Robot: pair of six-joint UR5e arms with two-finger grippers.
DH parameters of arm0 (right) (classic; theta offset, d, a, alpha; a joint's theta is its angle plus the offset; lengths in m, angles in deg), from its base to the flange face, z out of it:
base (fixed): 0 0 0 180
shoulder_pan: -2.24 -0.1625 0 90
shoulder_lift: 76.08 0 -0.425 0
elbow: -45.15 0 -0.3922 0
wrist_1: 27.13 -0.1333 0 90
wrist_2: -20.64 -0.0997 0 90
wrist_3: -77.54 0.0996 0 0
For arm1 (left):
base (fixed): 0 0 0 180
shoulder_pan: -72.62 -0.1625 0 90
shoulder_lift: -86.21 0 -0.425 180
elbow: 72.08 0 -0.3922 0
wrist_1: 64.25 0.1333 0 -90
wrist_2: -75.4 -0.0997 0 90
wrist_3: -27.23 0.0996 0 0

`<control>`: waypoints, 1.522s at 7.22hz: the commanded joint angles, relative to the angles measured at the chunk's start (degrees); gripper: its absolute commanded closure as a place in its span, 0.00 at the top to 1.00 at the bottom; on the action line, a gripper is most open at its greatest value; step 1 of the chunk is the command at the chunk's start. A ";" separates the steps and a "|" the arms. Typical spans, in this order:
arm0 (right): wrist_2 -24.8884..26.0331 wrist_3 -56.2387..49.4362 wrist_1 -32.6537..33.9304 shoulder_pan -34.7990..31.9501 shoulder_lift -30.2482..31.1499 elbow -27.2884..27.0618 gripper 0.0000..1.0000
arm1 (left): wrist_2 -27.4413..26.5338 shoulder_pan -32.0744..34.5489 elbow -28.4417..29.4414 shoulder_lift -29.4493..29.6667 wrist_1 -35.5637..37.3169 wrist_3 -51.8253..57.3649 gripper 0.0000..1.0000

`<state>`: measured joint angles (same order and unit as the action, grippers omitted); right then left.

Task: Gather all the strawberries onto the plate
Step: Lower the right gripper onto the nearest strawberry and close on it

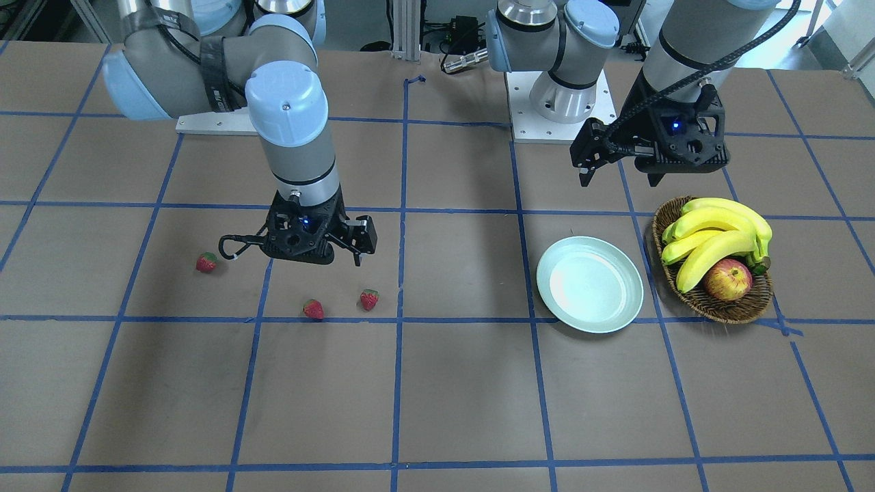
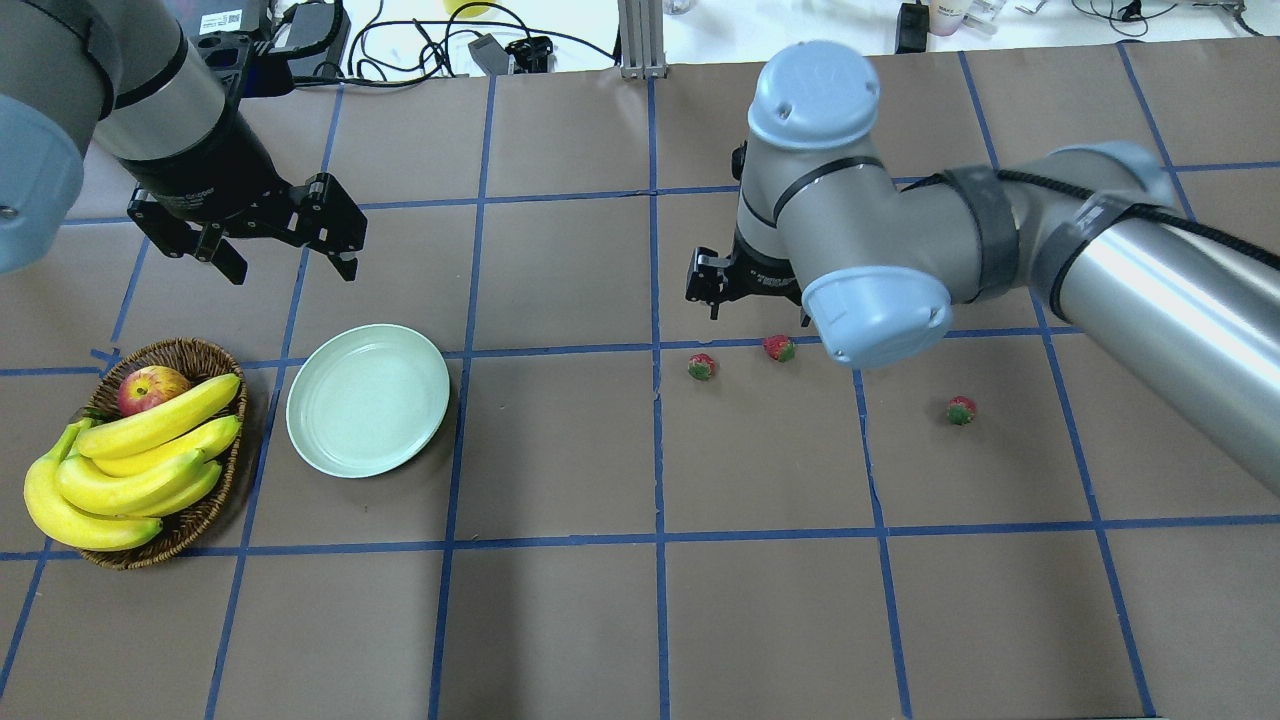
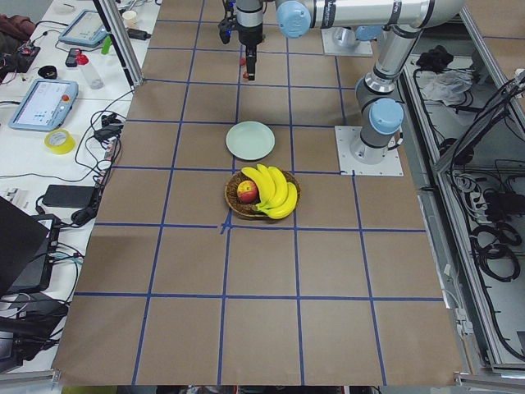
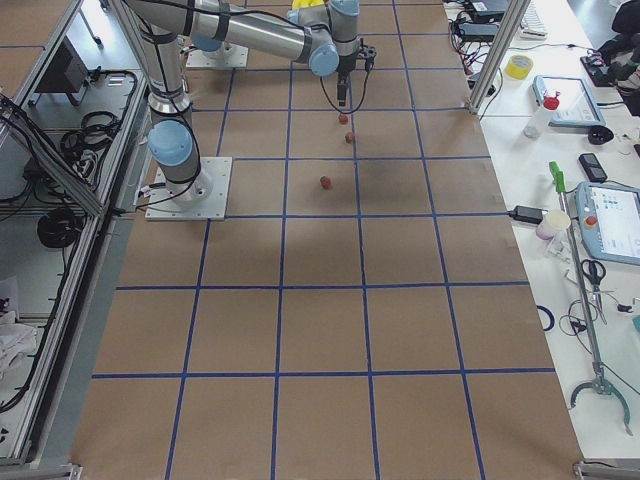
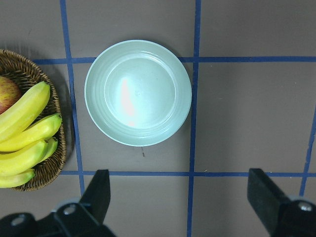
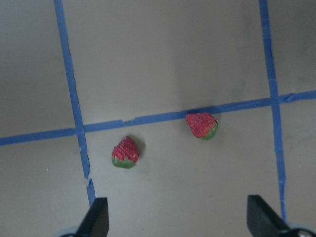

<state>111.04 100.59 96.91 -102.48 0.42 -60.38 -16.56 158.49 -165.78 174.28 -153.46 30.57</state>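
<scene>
Three red strawberries lie apart on the brown table: one [image 1: 206, 262] off alone, and two close together [image 1: 313, 309] [image 1: 369, 299]. The right wrist view looks down on that pair [image 6: 125, 153] [image 6: 202, 126]. My right gripper [image 2: 755, 310] hangs open above and just behind them, holding nothing. The pale green plate [image 2: 367, 413] sits with nothing in it, well to the side. My left gripper [image 2: 290, 255] hovers open behind the plate [image 5: 138, 93], its fingers [image 5: 98, 192] spread wide in the left wrist view.
A brown wicker basket [image 2: 190, 355] with yellow bananas [image 2: 130, 460] and a red-yellow apple [image 2: 150, 388] stands right beside the plate. Blue tape lines grid the table. Both arm bases are at the robot's edge of the table.
</scene>
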 commanded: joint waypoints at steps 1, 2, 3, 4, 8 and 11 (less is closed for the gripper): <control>-0.13 1.83 11.63 -2.24 -6.43 -1.96 1.00 | -0.06 0.00 0.00 0.00 0.00 -0.09 1.00; -0.22 1.83 11.92 -2.25 -7.15 -1.70 1.00 | -0.06 0.00 0.00 0.00 0.00 -0.10 1.00; -0.22 1.83 11.92 -2.25 -8.64 -0.91 1.00 | -0.06 0.00 0.00 0.00 -0.09 -0.01 1.00; -0.22 1.83 12.18 -2.25 -10.65 -0.47 1.00 | -0.06 0.00 0.00 0.00 -0.09 0.08 1.00; -0.22 1.74 12.36 -2.25 -11.29 -1.26 1.00 | -0.06 0.00 0.00 0.09 -0.09 -0.18 1.00; -0.31 1.74 11.92 -3.21 -13.04 -1.61 0.97 | -0.15 0.00 -0.61 -0.09 -0.09 0.17 1.00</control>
<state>110.73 102.30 108.98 -105.13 -11.66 -61.78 -16.70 158.49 -165.96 174.27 -153.58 30.66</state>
